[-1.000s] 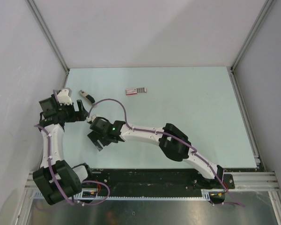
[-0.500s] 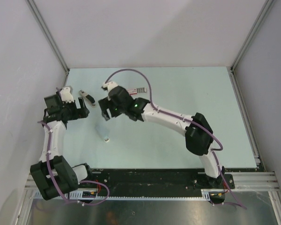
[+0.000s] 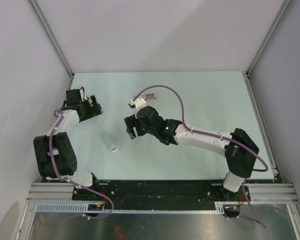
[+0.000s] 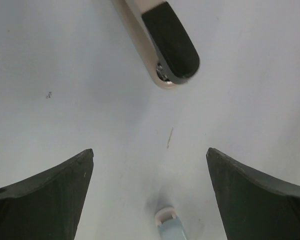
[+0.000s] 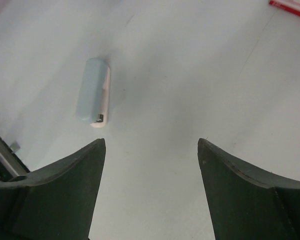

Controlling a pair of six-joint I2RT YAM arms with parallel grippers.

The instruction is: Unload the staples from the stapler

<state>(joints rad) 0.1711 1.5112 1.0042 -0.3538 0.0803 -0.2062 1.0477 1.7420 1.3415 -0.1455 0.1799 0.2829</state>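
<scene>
Both jaws gape empty, and the small flat pink-red pack of staples looks light, stiff, slippery: pinch its long sides.

A pale-blue oblong case (image 5: 92,92) lies on the table (image 3: 205,105), apart from a black-tipped beige tool (image 4: 171,45).

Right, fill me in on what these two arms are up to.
Nothing is held right now. The left gripper hangs open over the table at far left, a beige-and-black piece lying just beyond its fingertips. The right gripper, also open, is near the middle with a pale blue oblong piece on the table ahead of it. The pack of staples lies farther back, partly hidden by the right arm, untouched.
</scene>
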